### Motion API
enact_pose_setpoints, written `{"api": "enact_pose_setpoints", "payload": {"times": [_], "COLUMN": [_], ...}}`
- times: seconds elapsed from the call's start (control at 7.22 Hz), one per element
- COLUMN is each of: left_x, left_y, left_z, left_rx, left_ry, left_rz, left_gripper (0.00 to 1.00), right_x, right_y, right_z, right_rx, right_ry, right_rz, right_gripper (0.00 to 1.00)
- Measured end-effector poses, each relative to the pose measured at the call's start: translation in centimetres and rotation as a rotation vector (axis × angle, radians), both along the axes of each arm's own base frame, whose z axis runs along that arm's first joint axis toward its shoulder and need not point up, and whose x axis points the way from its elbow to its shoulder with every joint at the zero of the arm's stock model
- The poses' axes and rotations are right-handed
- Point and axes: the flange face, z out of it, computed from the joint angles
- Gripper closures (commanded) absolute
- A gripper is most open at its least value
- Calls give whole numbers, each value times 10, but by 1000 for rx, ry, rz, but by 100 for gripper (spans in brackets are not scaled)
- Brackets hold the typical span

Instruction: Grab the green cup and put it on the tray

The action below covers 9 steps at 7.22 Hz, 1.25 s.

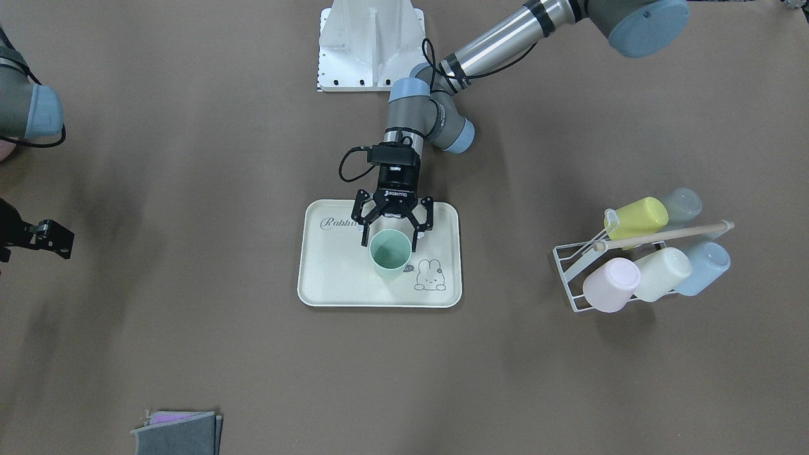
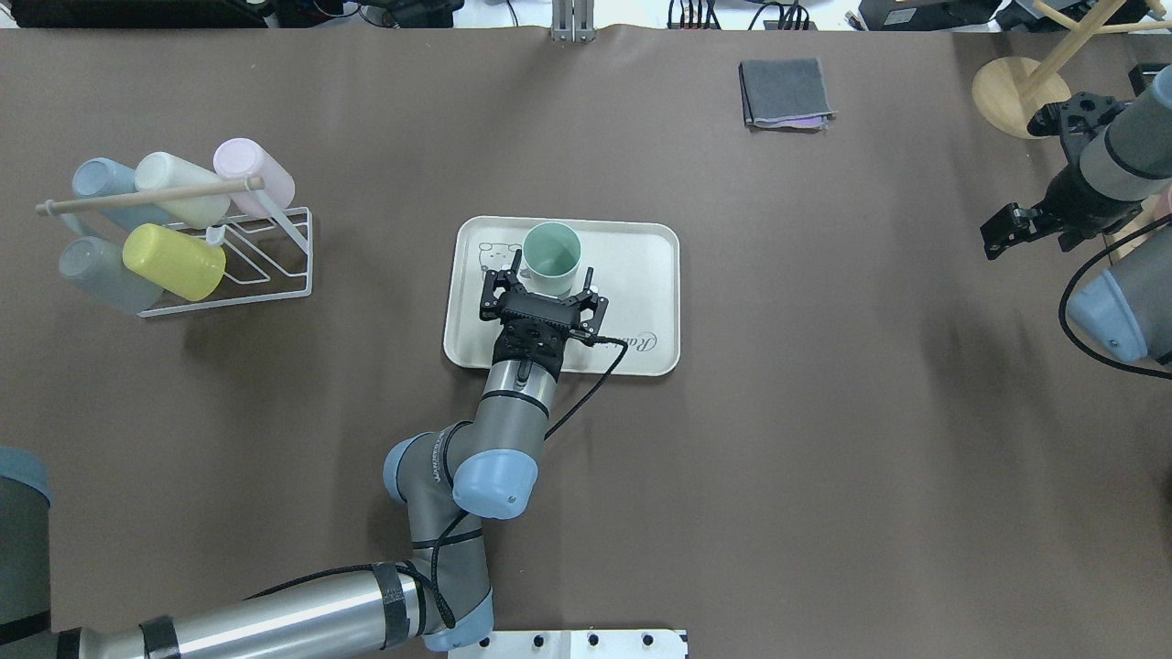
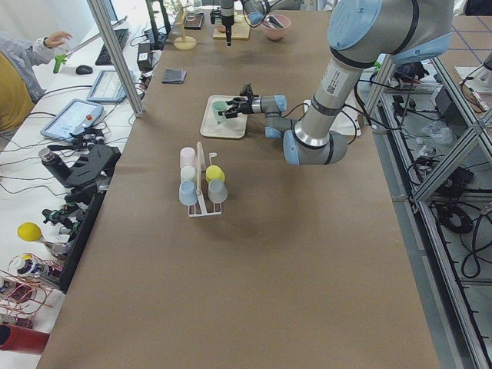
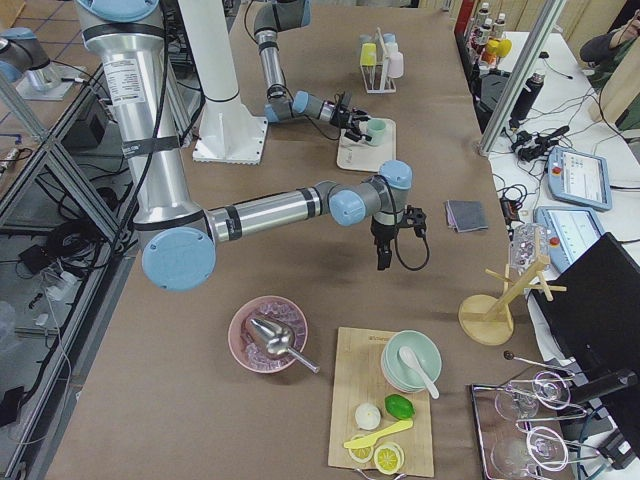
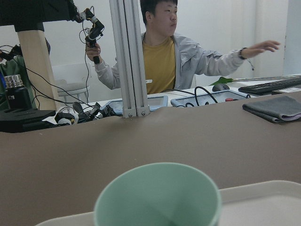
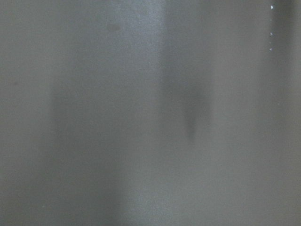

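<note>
The green cup (image 1: 390,253) is a pale mint, handleless tumbler with a slight taper. It stands upright, mouth up, on the tray (image 1: 335,278), just left of the bunny drawing (image 1: 430,277) in the front-facing view. In the overhead view it sits in the tray's upper left part, near the top rim. The tray is flat, cream and rectangular with rounded corners and "Rabbit" script, lying flat on the brown counter (image 1: 189,253) near mid-frame
</note>
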Motion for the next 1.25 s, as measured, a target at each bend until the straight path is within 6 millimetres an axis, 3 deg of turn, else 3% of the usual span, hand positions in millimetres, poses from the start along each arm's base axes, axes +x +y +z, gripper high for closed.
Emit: {"api": "enact_pose_setpoints", "payload": {"times": [0.42, 1.25], "left_x": [-17, -32], "left_y": [5, -1], "left_z": [-9, -39], "left_rx": [85, 145], "left_ry": [-16, -30], "left_rz": [48, 107], "left_gripper": [1, 1], "right_x": [0, -3], "right_y": [-5, -12], "right_z": [-5, -10], "right_rx": [6, 8], "right_ry": [-3, -6], "right_rz": [7, 9], "right_gripper": [0, 0]}}
